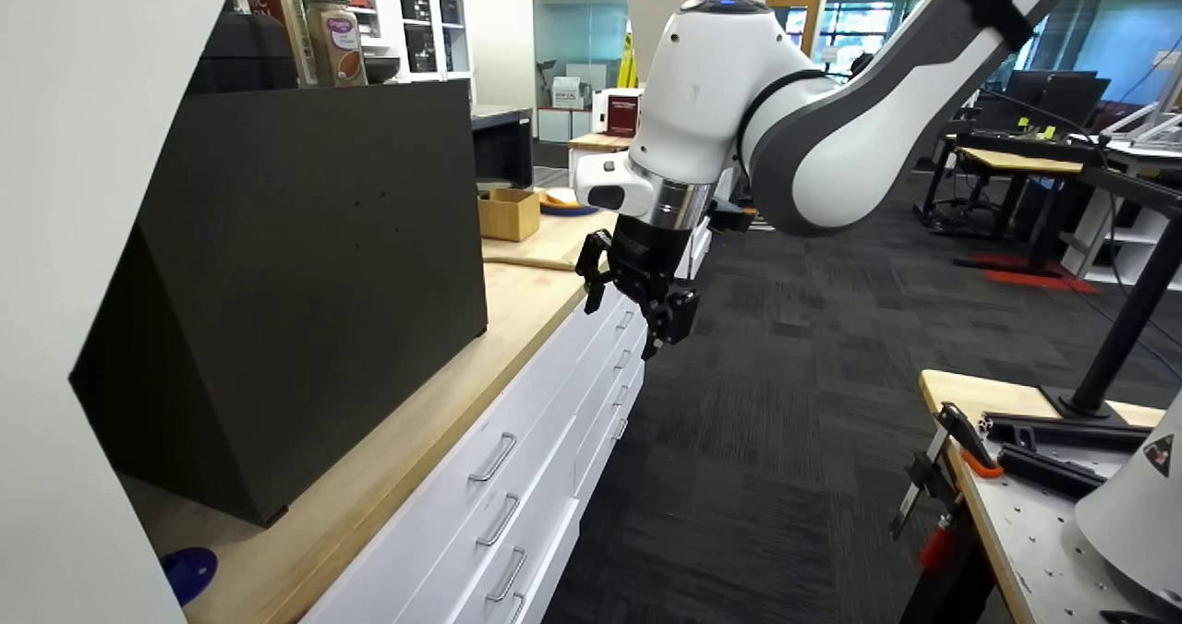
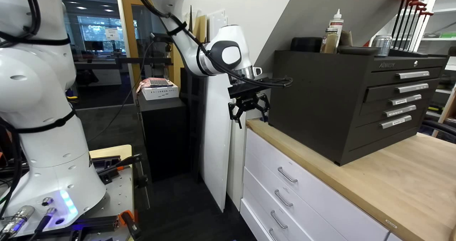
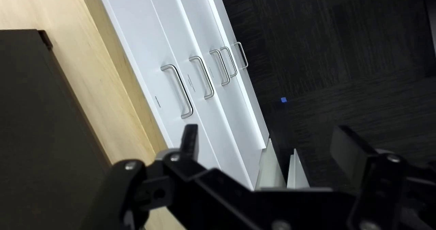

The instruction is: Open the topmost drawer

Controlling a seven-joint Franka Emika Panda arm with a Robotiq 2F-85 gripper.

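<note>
While the robot's base [image 2: 50, 152] stood at far left in an exterior view, a black cabinet [image 2: 164, 137] to its right carried a white box [image 2: 160, 92], and a tall white panel [image 2: 217, 152] rose beyond that. Next came the tool [image 2: 252, 121], pointing downward, its fingers [image 3: 349, 155] spread wide; it hung higher than the silver handle [image 2: 288, 175] of the topmost drawer [image 2: 310, 189] and apart from it. That drawer was closed, just beneath the front edge of the light wood bench [image 2: 392, 184], with lower drawer fronts [image 2: 302, 210] under it. To the right, a dark chest [image 2: 313, 98] with silver pulls [image 2: 412, 88] stood on the bench. Along its top, from the left, sat a black container [image 2: 305, 44], a jar [image 2: 329, 41], a white bottle [image 2: 336, 22], a dark dish [image 2: 359, 50], a can [image 2: 383, 45] and red-handled rods [image 2: 416, 2]. In the wrist view, one finger overlapped the drawer's front, the other the dark floor [image 3: 340, 53].
</note>
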